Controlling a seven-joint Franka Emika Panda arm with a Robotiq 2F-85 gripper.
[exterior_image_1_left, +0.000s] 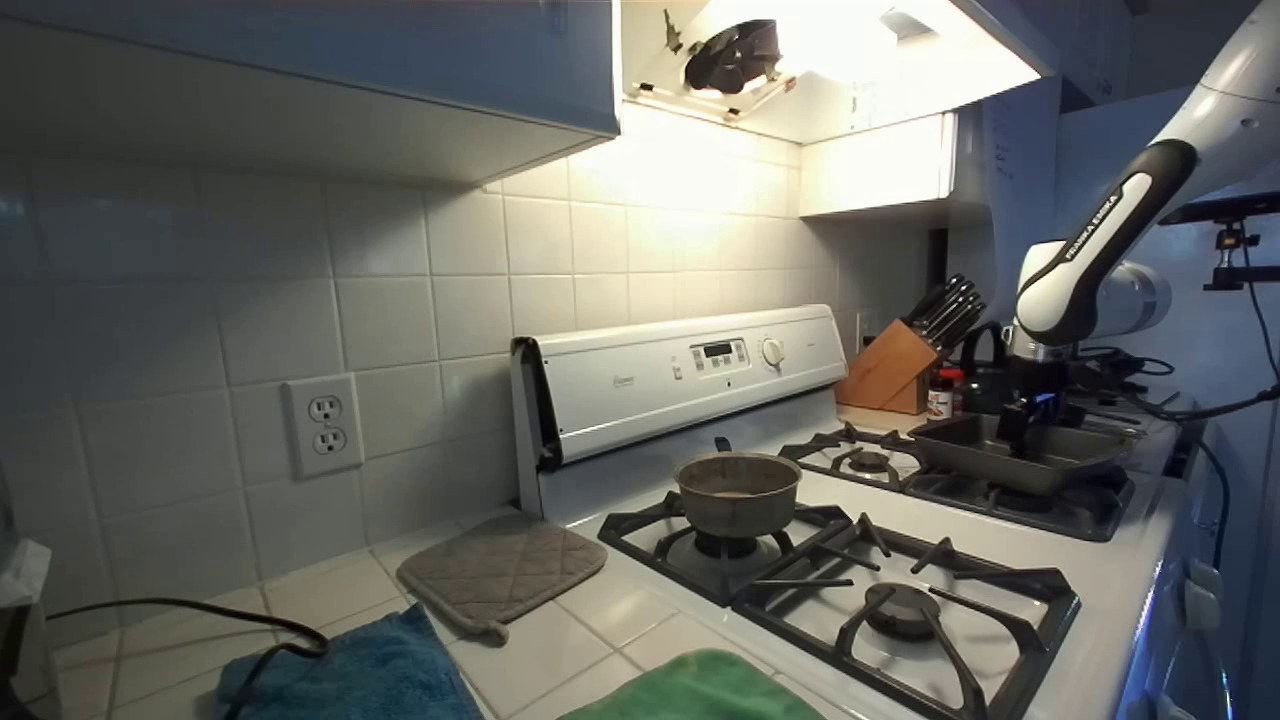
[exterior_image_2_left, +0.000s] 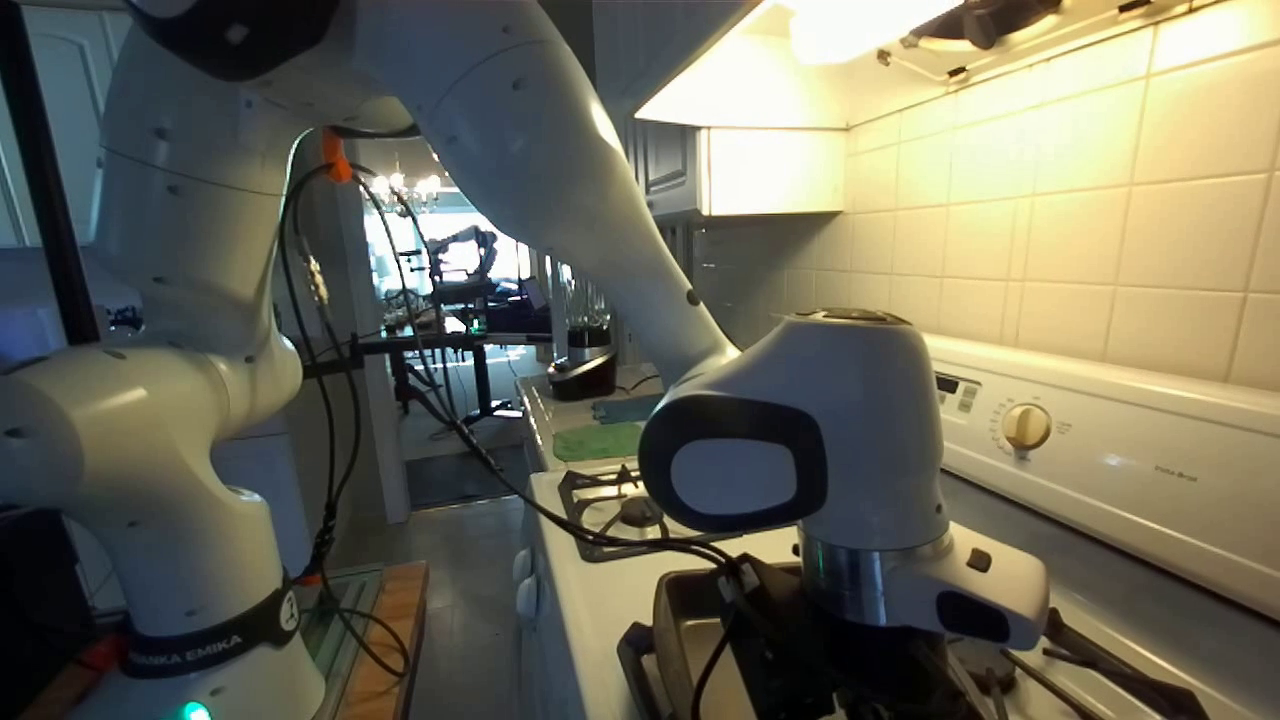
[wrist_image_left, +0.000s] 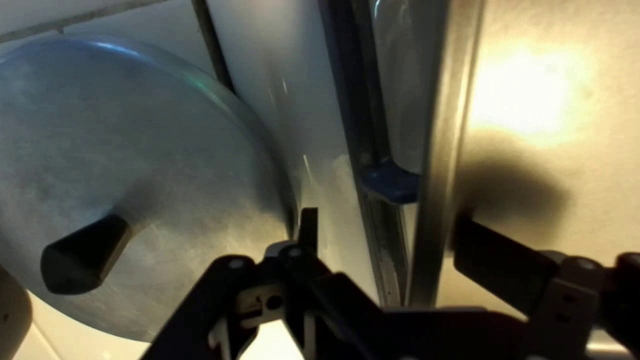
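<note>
Step in hand prob. = a grasp or a release at the baking pan (exterior_image_1_left: 960, 460); can't tell which. Fingers (wrist_image_left: 500, 255) stand well apart, pan's rim running b/w them, nothing pinched: inner one just beside the wall, over the pan's floor; outer one on the side of the metal lid (wrist_image_left: 150, 165), nr its edge. Whether either touches: can't tell. Pan's on the grate (exterior_image_1_left: 1080, 525) at the knife block (exterior_image_1_left: 890, 370) end of the stove (exterior_image_1_left: 840, 488), seen in an exterior view; saucepan (exterior_image_1_left: 738, 495) sits well apart from it. Next move, IMO: if gripping, center on the rim, then close evenly w/o tipping the pan; if leaving, go straight up so the inner finger doesn't drag the wall.
</note>
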